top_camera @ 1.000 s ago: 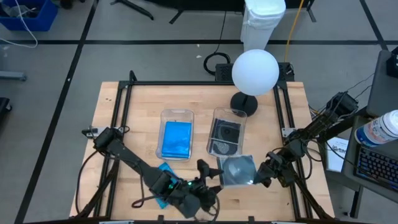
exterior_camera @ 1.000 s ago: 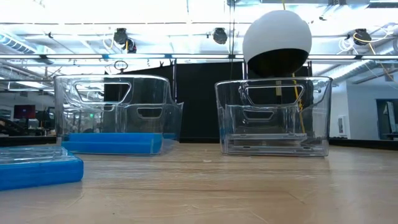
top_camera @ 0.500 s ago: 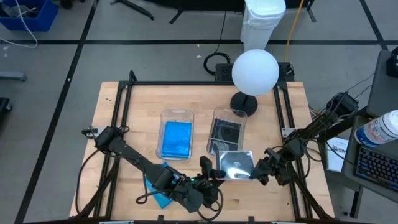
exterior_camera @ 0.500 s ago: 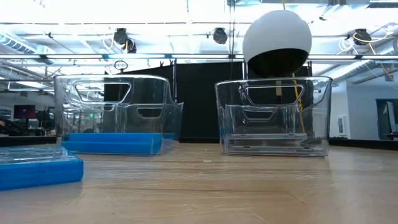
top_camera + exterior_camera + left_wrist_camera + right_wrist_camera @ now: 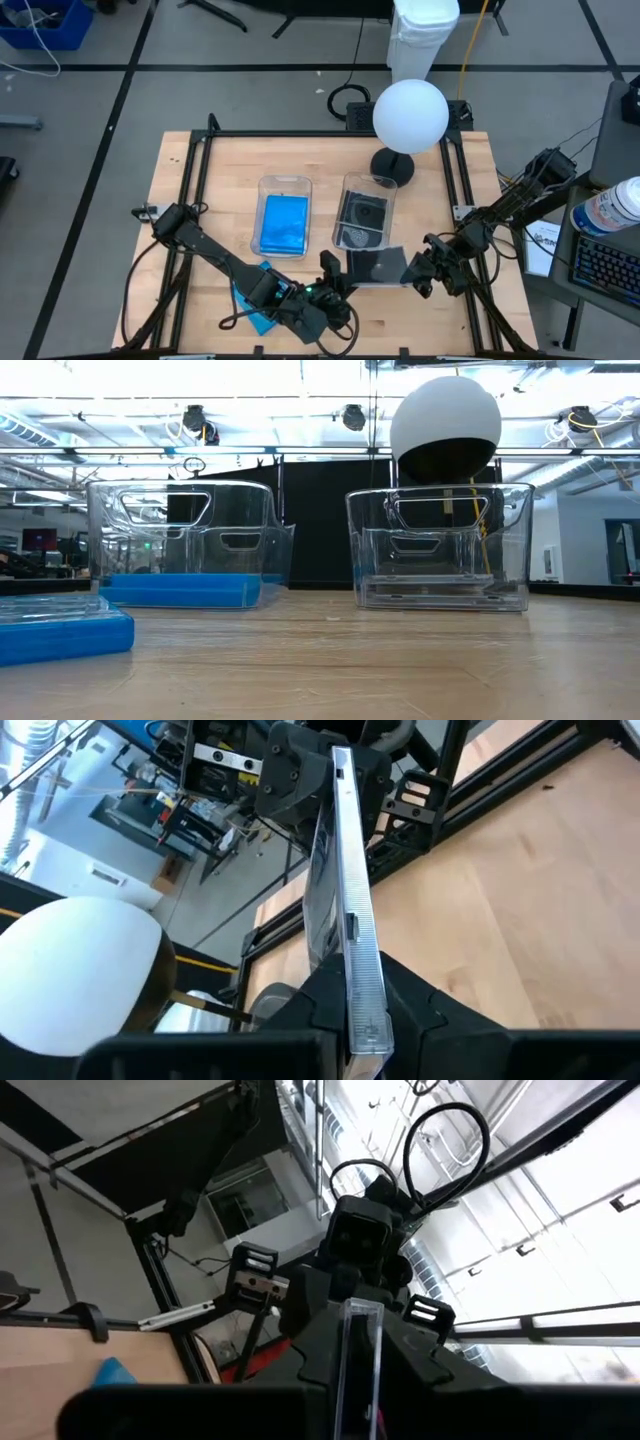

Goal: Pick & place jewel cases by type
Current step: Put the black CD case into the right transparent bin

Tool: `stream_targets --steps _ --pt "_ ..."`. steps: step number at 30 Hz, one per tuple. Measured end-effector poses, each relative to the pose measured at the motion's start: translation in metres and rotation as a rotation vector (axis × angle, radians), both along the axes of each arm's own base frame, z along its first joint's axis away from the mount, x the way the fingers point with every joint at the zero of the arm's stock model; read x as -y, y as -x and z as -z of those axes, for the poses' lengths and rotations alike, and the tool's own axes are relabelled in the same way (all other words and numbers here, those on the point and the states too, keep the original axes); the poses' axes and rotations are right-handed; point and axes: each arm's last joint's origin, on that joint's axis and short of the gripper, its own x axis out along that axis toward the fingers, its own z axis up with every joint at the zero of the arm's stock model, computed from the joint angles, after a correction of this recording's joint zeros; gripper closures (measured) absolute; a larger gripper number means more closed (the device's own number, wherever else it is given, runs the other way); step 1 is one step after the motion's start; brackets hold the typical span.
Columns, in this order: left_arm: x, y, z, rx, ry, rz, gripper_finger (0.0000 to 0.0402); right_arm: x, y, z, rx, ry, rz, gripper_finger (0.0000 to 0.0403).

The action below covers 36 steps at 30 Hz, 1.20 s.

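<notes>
A clear, dark jewel case point(image 5: 375, 266) hangs in the air above the table's near middle, between my two grippers. My left gripper point(image 5: 338, 272) is shut on its left side and my right gripper point(image 5: 410, 270) on its right side. Each wrist view shows the case edge-on, with the other gripper at its far end. A blue jewel case point(image 5: 248, 300) lies flat on the table under my left arm; the low view shows this blue case point(image 5: 60, 632) too. Neither gripper shows in the low view. My left gripper pinches the case's left edge point(image 5: 362, 1012) between its two fingers, coming level from the table's left. The case runs on away from the fingers, clear of the table. My right gripper pinches the opposite, right edge point(image 5: 358, 1348) between its two fingers, coming level from the table's right. The case is tilted and touches nothing else.
Two clear bins stand at mid-table: the left bin point(image 5: 283, 185) holds blue cases, the right bin point(image 5: 365, 185) holds dark cases with discs. A lamp with a white globe point(image 5: 410, 115) stands behind the right bin. Bare wood lies near the front edge point(image 5: 350, 670).
My left gripper has shut on the case's left edge, having stood open beside it. My right gripper has carried the case a little toward the far edge and the left gripper. The case has tipped, and its shiny disc face no longer shows from above.
</notes>
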Motion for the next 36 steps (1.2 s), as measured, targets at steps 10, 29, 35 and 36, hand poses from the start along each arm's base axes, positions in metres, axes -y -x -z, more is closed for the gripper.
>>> stream_targets --steps 10,29,35,36 --pt "0.002 0.003 0.001 -0.009 -0.024 -0.022 0.0371 -0.005 0.004 -0.002 -0.073 -0.138 0.009 0.0337" --pt "0.014 0.017 0.007 -0.041 -0.063 -0.062 0.0371 -0.026 0.03 -0.004 -0.377 -0.824 0.047 0.0212" --pt "0.019 0.021 0.01 -0.052 -0.062 -0.046 0.0363 -0.032 0.04 -0.01 -0.445 -1.165 0.11 0.0231" --pt "0.019 0.022 0.013 -0.067 -0.08 -0.033 0.0365 -0.032 0.039 -0.007 -0.461 -1.239 0.124 0.0232"
